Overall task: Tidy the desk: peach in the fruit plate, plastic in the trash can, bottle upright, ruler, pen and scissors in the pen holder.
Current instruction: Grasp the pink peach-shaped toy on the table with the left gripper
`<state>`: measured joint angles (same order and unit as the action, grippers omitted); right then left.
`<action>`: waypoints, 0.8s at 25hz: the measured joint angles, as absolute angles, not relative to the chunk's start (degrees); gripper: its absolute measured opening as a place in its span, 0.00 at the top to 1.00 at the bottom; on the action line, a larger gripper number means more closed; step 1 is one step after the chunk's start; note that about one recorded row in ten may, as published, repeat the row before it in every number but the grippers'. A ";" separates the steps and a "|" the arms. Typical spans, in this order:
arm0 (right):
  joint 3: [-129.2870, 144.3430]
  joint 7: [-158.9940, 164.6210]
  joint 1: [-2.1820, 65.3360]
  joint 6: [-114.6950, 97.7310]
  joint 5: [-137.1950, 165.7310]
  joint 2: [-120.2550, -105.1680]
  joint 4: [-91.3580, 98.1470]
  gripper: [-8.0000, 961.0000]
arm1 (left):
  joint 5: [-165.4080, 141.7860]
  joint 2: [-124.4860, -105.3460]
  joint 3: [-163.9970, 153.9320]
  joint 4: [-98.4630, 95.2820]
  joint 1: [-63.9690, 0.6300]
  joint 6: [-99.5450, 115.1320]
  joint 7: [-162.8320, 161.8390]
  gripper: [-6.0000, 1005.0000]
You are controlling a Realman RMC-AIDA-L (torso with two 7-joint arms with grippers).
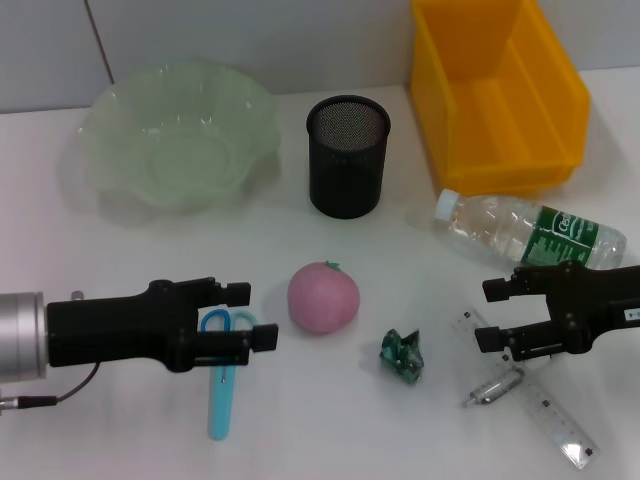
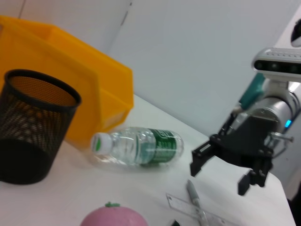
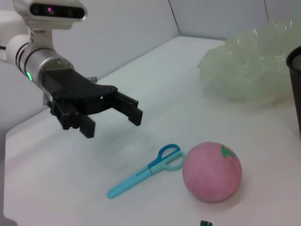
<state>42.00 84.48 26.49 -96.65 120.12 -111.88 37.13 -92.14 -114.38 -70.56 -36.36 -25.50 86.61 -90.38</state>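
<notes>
Head view: open left claw (image 1: 250, 315) above scissors (image 1: 222, 385), beside peach (image 1: 323, 297)

A pink peach (image 1: 323, 297) sits mid-desk, with blue scissors (image 1: 222, 380) lying to its left and crumpled green plastic (image 1: 402, 355) to its right. The clear bottle (image 1: 528, 231) lies on its side. A silver pen (image 1: 492, 386) rests against the clear ruler (image 1: 540, 398).
</notes>
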 joint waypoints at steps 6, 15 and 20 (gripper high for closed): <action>40.23 82.81 25.97 -96.65 120.08 -112.98 36.94 0.14 | -94.64 -112.77 -68.68 -36.40 -25.11 89.51 -89.19 0.17; 40.25 82.87 26.06 -96.67 120.05 -113.14 36.91 0.15 | -96.69 -112.56 -68.23 -36.99 -25.48 89.40 -89.10 0.17; 40.25 82.96 26.09 -96.65 120.05 -113.13 36.84 0.15 | -96.70 -113.09 -66.22 -37.15 -26.32 88.55 -87.68 0.17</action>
